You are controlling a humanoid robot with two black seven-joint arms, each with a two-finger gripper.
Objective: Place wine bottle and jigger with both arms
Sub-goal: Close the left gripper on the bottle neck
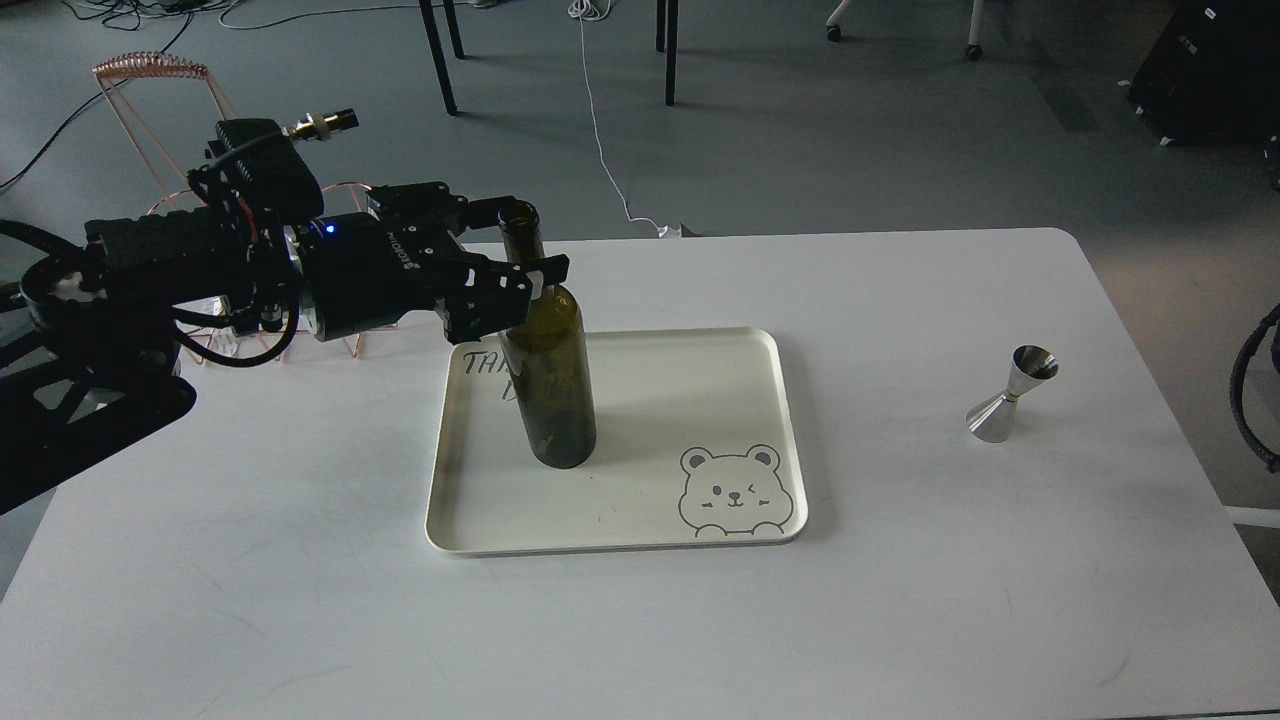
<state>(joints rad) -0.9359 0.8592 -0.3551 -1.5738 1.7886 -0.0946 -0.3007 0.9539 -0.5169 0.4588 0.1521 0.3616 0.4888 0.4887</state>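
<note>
Our left gripper (515, 268) is open around the neck of the wine bottle (552, 380), which stands upright in the left part of the cream tray (700, 350) with a bear drawing (730, 492). The jigger (1012, 394) stands on the white table (900, 600), well apart to the right of the tray. Of our right arm (1255, 390) only a small part shows, without its gripper.

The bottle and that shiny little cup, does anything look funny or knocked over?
Nothing is knocked over or spilled. The wine bottle stands upright on the tray, with the left claw around its neck. The jigger stands alone on the table, off the tray.
</note>
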